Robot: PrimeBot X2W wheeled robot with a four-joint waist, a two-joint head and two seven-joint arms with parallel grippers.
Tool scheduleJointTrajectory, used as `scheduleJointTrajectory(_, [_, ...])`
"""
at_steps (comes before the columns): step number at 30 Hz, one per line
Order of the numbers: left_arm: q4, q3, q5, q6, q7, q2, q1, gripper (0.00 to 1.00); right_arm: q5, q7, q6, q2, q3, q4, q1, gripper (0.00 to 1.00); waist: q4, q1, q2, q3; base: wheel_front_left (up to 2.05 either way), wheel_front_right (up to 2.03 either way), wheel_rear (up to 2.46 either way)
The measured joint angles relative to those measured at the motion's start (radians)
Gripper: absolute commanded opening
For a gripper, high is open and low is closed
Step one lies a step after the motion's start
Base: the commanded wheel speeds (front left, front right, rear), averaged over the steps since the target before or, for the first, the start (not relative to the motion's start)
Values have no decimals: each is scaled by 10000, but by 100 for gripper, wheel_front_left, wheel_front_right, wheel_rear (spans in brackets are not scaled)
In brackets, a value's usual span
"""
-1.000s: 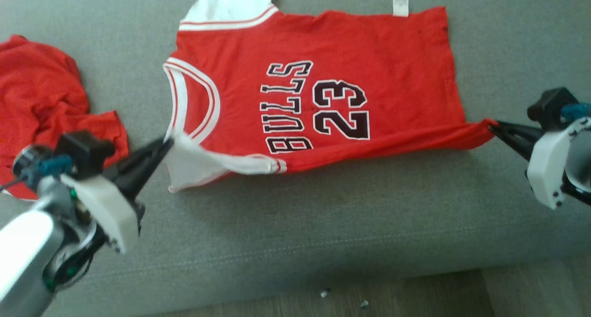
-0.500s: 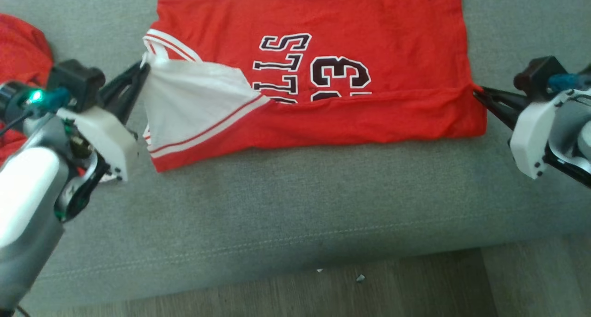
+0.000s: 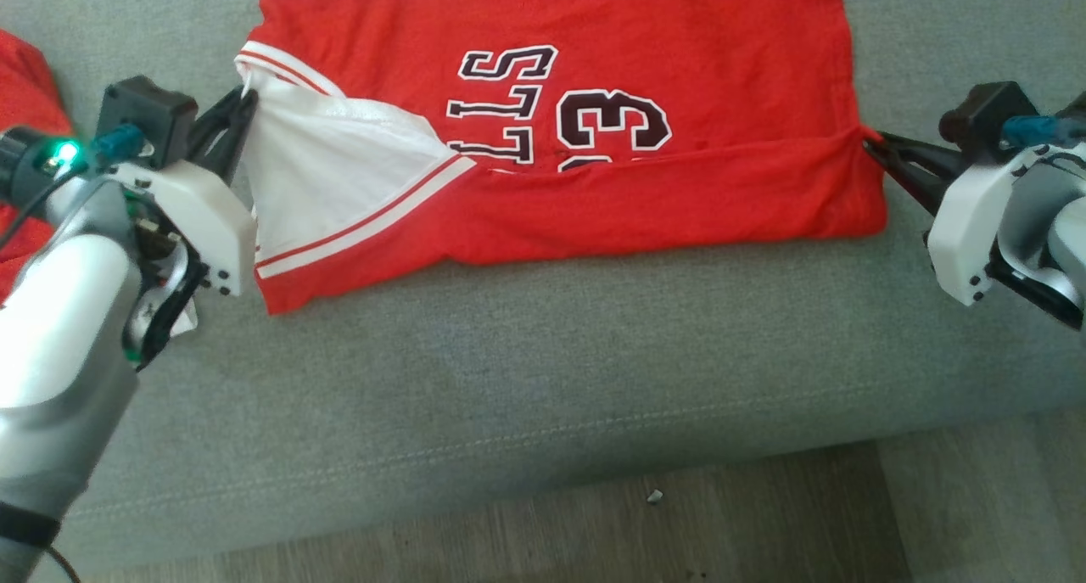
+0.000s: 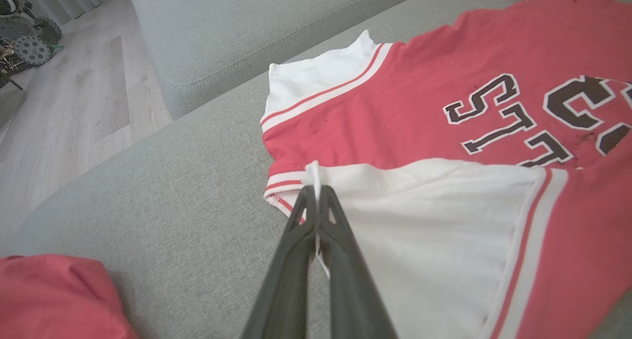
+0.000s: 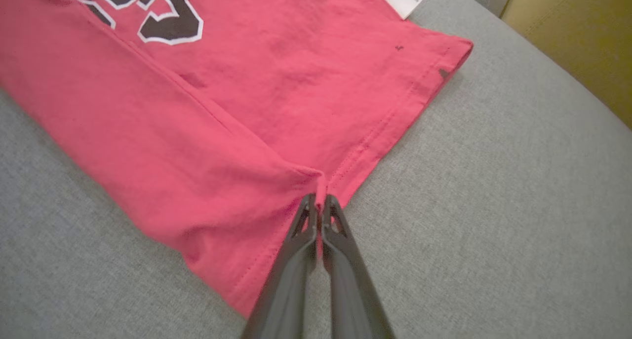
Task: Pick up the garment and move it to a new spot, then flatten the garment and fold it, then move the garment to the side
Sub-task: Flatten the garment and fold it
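Note:
The garment [image 3: 679, 65] is a red jersey with white sleeves and dark lettering, spread on a grey sofa seat [image 3: 543, 379]. Its near long edge is folded over onto the print. My left gripper [image 3: 244, 99] is shut on the white sleeve corner; in the left wrist view the left gripper [image 4: 315, 188] pinches that white hem of the garment [image 4: 395, 112]. My right gripper [image 3: 870, 142] is shut on the red hem corner at the garment's right end; the right wrist view shows the right gripper [image 5: 320, 198] clamped on the bunched hem of the garment [image 5: 276, 72].
A second red cloth [image 3: 25, 74] lies at the sofa's far left, behind my left arm. Wood floor [image 3: 594, 532] runs below the seat's front edge, with a small scrap [image 3: 653, 496] on it. A sofa backrest [image 4: 247, 28] and a yellow cushion [image 5: 577, 28] border the seat.
Both grippers have carried the near edge of the garment away from me, laying a wider fold over the lettering. The head camera has shifted, so the whole scene sits higher.

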Motion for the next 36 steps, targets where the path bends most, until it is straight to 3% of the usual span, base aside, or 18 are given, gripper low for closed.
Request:
scheduleJointTrajectory(1, [121,0,0,8,-73,-77,-2,100,46,-140,0,54,2,94,1,49,-6,0,0,-9,0,0,0])
scheduleJointTrajectory(2, [240,4,-2,79,-138,-171,-4,100,150,-301,0,107,0,201,-1,100,-9,0,0,-19,0,0,0])
scheduleJointTrajectory(8, [815,213,-17,790,-738,-527,-13,100,522,-913,0,416,-38,1129,-23,100,16,0,0,-240,0,0,0])
scheduleJointTrajectory(12, [773,769,-374,1277,-1390,-876,-7,100,1643,-1801,0,702,-984,1814,0,100,107,0,0,-543,0,0,0])
scheduleJointTrajectory(15, [422,1329,-863,1664,-1908,-1135,120,100,1511,-2343,0,869,-1246,2454,41,100,189,-1,0,-821,0,0,0])
scheduleJointTrajectory(20, [-1072,2357,-1398,2313,-2391,-1574,942,100,1304,-2847,0,1415,-2592,3072,94,100,308,-1,0,-1322,0,0,0])
scheduleJointTrajectory(25, [-2683,3033,-1358,2732,-2416,-1866,2427,100,353,-2882,0,1778,-5292,1873,818,100,365,-1,0,-1773,0,0,0])
scheduleJointTrajectory(26, [-2683,3033,-1358,2732,-2416,-1866,2427,100,353,-2882,0,1778,-5292,1873,818,100,365,-1,0,-1773,0,0,0])
scheduleJointTrajectory(30, [-3894,3676,-876,2901,-2418,-2372,3539,100,-1034,-2886,0,2144,-8006,581,2191,100,369,-1,0,-2031,0,0,0])
scheduleJointTrajectory(36, [-4291,4128,-4,2660,-2418,-3237,5091,100,-3682,-2913,0,3787,-10817,-1634,5188,100,326,-1,1,-2295,0,0,0])
